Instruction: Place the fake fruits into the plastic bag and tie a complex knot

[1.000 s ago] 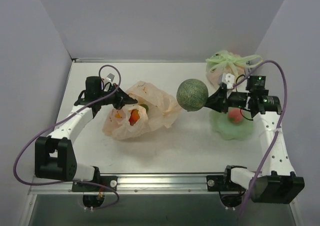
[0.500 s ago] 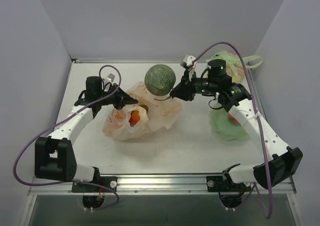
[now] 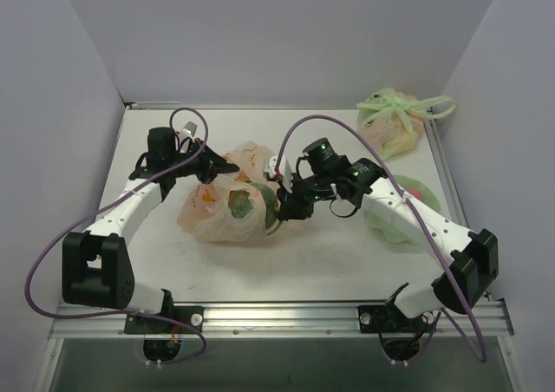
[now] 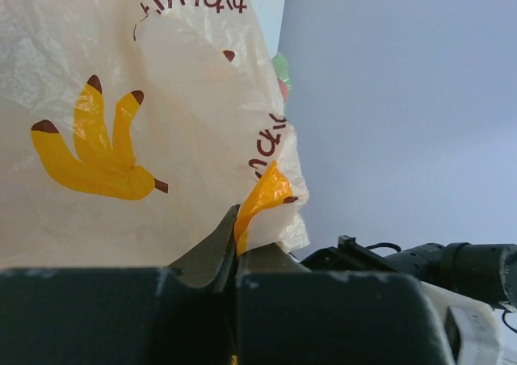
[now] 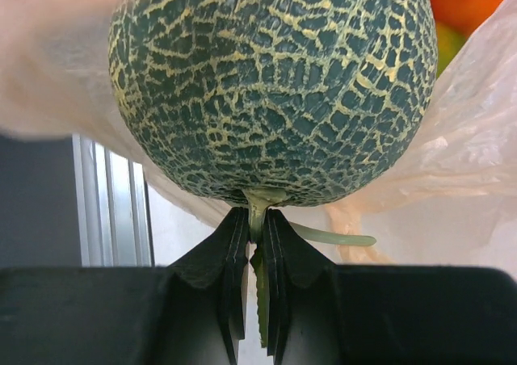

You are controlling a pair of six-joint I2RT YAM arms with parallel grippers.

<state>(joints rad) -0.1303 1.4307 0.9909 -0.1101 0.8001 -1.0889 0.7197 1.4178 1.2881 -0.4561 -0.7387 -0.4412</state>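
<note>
The peach plastic bag [image 3: 217,223] printed with yellow bananas [image 4: 97,151] lies left of centre. My left gripper [image 3: 214,172] is shut on its orange handle film [image 4: 262,195] and holds the rim up at the bag's far left side. My right gripper [image 3: 280,206] is shut on the pale stem [image 5: 257,207] of the dark green netted melon [image 5: 271,82]. The melon [image 3: 243,203] shows through the film, inside the bag's mouth. Small fake fruits lie in the bag: an orange one [image 5: 468,2] and a yellow-green one [image 5: 447,48] behind the melon.
A tied pale green bag [image 3: 395,119] with green handles sits at the back right. A light green film sheet [image 3: 390,223] lies under my right forearm, with a red piece [image 3: 416,192] on it. White walls close in the left, back and right sides.
My right arm swung left from the right side, carrying the melon by its stem over and down into the bag's mouth. My left gripper kept hold of the bag's handle.
</note>
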